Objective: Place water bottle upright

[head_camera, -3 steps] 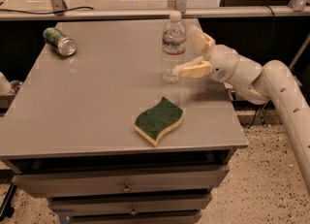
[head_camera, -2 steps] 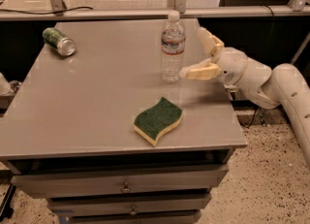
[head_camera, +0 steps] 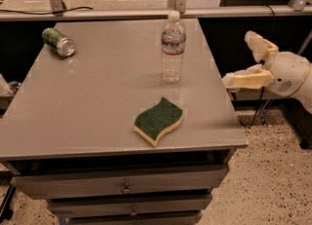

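Farthest to the left of the fingers (head_camera: 248,79), a green can (head_camera: 58,41) lay on its side near the back left corner of the grey surface (head_camera: 87,112), right at the left edge. A broad open stretch ran from the can toward the fingers across the middle of the surface. The water bottle (head_camera: 173,46) stood upright toward the back, left of the fingers and clear of them, touching nothing but the surface. It was clear and ribbed, with a white cap on top and a white-and-red label band just under the shoulder; what it held could not be told. Below it in the view, nearer the front edge and also left of the fingers, lay a wavy sponge (head_camera: 158,121), green on top and yellow beneath. Under the surface the drawers (head_camera: 122,187) were closed, so their contents were hidden. The fingers hung off the right edge, beside the surface and over the speckled floor (head_camera: 273,180), spread wide apart and holding nothing, with a white arm (head_camera: 295,73) behind them.
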`<state>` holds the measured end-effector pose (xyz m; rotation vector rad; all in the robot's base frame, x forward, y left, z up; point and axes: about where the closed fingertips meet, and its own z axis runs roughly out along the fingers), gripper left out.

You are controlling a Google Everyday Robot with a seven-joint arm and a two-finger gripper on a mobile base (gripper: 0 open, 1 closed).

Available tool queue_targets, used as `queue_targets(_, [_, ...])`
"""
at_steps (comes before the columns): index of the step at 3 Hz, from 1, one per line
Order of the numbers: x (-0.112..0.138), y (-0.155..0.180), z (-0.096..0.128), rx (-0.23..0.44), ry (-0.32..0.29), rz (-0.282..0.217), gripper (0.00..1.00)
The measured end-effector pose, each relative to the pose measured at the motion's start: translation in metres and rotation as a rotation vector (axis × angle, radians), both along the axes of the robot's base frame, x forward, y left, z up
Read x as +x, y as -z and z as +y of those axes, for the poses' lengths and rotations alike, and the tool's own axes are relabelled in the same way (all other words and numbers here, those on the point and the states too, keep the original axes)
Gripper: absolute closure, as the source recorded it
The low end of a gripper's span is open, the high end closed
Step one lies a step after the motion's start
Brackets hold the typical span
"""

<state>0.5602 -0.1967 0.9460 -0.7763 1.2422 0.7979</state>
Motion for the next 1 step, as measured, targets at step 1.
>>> queue_targets(1, [-0.0069, -0.0041, -0.0123, -0.009, 0.025, -0.002, 0.00])
